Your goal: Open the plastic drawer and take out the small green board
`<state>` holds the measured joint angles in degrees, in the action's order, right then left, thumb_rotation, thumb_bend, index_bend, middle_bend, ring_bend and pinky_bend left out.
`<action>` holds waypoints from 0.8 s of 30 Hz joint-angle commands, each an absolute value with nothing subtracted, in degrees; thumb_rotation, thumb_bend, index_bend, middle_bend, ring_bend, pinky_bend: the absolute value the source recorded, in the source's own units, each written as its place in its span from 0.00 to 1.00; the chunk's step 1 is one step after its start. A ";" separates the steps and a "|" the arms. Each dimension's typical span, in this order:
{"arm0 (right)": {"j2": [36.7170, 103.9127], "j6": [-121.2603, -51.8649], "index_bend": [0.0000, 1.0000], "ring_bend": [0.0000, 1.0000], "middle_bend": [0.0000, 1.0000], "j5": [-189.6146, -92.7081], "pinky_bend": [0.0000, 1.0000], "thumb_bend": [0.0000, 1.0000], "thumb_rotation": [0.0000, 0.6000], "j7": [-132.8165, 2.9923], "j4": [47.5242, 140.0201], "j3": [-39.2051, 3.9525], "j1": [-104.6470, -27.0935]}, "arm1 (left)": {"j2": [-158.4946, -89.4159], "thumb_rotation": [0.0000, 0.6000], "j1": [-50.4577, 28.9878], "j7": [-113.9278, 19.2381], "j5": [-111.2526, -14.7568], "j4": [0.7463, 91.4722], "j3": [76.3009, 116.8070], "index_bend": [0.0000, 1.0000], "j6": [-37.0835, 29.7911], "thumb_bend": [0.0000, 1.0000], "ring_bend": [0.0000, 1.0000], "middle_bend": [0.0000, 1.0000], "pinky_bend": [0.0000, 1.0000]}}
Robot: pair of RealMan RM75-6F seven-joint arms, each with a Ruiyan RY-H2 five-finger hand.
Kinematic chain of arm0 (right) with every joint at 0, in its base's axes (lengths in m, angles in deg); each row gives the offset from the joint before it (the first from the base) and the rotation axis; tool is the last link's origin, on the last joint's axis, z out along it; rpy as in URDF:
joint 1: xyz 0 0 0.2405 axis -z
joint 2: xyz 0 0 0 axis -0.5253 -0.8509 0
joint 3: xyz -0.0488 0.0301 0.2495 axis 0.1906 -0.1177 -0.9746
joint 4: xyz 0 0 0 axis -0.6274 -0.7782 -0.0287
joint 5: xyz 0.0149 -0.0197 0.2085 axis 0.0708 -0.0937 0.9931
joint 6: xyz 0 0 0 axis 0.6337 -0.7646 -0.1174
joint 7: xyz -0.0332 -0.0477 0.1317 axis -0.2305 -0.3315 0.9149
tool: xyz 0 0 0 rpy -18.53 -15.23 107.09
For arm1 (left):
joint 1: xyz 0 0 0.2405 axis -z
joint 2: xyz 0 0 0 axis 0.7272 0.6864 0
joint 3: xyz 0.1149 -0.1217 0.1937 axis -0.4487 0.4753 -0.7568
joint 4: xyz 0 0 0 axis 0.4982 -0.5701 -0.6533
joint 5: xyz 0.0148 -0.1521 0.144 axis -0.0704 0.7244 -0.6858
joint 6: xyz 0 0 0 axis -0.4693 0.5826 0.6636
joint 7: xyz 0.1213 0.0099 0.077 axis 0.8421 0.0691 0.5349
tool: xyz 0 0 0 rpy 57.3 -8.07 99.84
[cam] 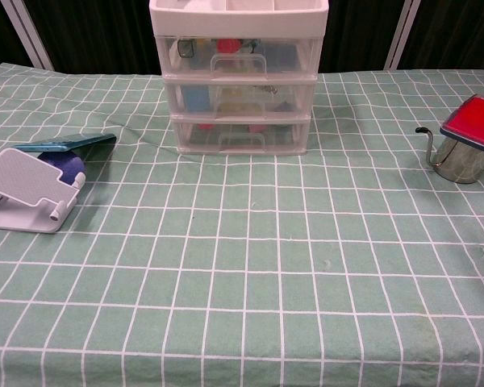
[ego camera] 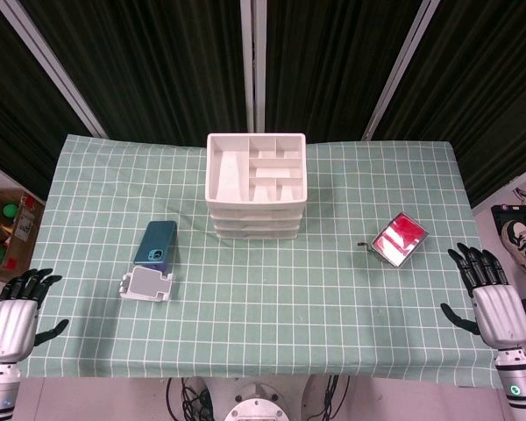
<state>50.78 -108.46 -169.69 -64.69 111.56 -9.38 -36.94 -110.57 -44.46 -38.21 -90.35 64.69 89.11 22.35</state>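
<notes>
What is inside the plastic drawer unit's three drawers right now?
Through the closed, translucent fronts of the drawer unit, blurred shapes show: red and blue in the top drawer, blue in the middle, pinkish in the bottom. No green board can be made out.

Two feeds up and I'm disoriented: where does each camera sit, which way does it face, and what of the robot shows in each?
Head view: high above the near table edge, looking steeply down on the green checked tablecloth; left hand and right hand show, fingers apart.
Chest view: low, facing forward at the closed drawers' fronts; no robot parts.
Shared: white plastic three-drawer unit, white phone stand, teal phone, red-topped metal cup.
</notes>
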 commanded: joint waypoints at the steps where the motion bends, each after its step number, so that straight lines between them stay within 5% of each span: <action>1: 50.82 -108.34 0.00 0.00 0.01 -169.67 0.00 0.15 1.00 -64.67 111.62 -9.44 -37.05 | -110.62 1.00 -44.34 -38.10 -90.05 64.57 89.17 0.25 21.86 0.00 0.14 0.19 0.21; 9: 51.18 -107.19 0.00 0.00 0.05 -171.35 0.00 0.15 1.00 -61.60 112.91 -9.48 -38.67 | -110.43 1.00 -44.14 -37.56 -90.51 65.01 89.43 0.25 21.91 0.00 0.14 0.19 0.21; 14: 52.12 -103.57 0.00 0.03 0.24 -174.25 0.09 0.15 1.00 -51.94 116.51 -9.93 -42.96 | -110.43 1.00 -44.09 -37.87 -90.57 64.89 89.54 0.25 21.86 0.00 0.14 0.19 0.21; 19: 56.06 -96.40 0.00 0.31 0.47 -171.90 0.38 0.20 1.00 -46.68 119.13 -13.13 -49.59 | -110.40 1.00 -44.15 -38.41 -91.27 64.55 89.46 0.25 22.28 0.00 0.14 0.19 0.21; 24: 59.72 -85.06 0.04 0.53 0.62 -166.17 0.55 0.31 1.00 -33.53 121.60 -15.26 -56.62 | -110.79 1.00 -44.41 -39.35 -91.05 63.58 89.25 0.25 22.17 0.00 0.14 0.19 0.21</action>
